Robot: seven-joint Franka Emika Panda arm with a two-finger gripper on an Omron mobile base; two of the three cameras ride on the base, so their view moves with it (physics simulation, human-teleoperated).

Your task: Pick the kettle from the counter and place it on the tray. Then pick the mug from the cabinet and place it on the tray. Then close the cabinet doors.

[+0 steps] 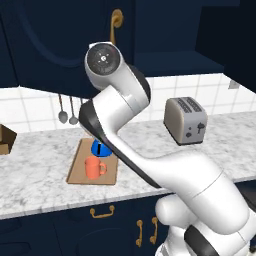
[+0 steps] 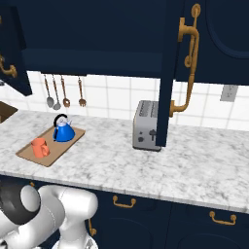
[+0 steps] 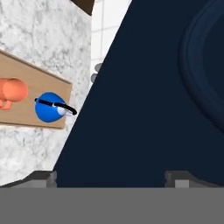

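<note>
On the marbled counter (image 2: 146, 165) lies the wooden tray (image 2: 29, 154) (image 1: 77, 167) (image 3: 26, 74). The blue kettle (image 2: 63, 131) (image 1: 99, 148) (image 3: 49, 107) stands on the tray's far part, partly behind my arm in the left base view. Beside it on the tray is the orange mug (image 2: 40, 147) (image 1: 94, 168) (image 3: 13, 91). My gripper (image 3: 111, 178) is open with nothing between its fingertips (image 3: 43, 177). It faces a navy cabinet door (image 3: 144, 100) close ahead. The cabinet doors stand open: one (image 2: 165, 87) hangs edge-on before the toaster, another (image 2: 10, 48) at the far left.
A silver toaster (image 1: 186, 120) (image 2: 146, 125) stands on the counter right of the tray. Utensils (image 2: 63, 92) hang on the tiled wall. A brass bar handle (image 1: 115, 24) (image 2: 188, 63) runs down the door. Navy drawers (image 2: 126, 214) sit below the counter.
</note>
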